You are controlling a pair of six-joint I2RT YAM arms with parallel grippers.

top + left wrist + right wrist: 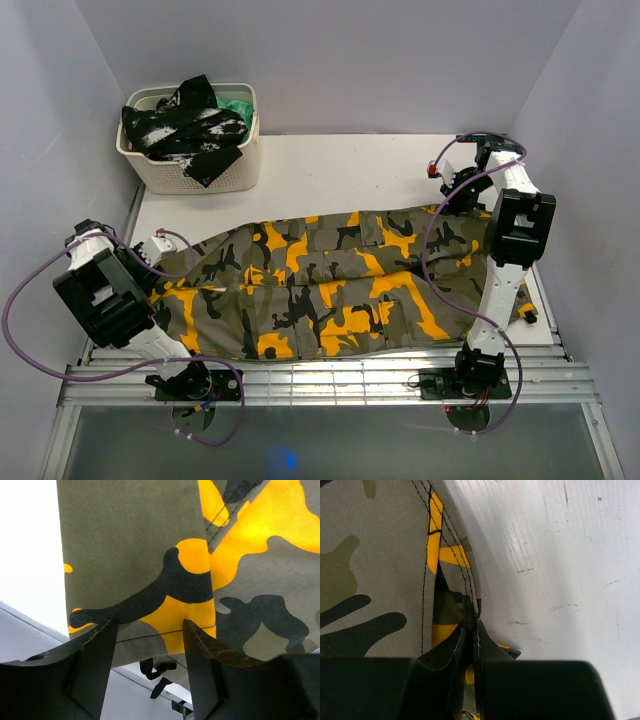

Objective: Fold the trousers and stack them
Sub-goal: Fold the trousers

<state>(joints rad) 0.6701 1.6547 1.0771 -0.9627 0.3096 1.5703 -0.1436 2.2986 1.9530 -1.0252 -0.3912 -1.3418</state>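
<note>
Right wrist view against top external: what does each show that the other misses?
Right wrist only: the right gripper pinched shut on a seamed edge of the trousers. Top external only: the whole garment laid out, the left gripper at its other end, the basket at the far left. Both: camouflage cloth on the white table.

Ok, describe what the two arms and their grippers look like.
The left arm and the right arm both have white links, boxy black joint housings and black bases. A purple cable loops along each. The left gripper and right gripper have matte black, wedge-shaped fingers.
</note>
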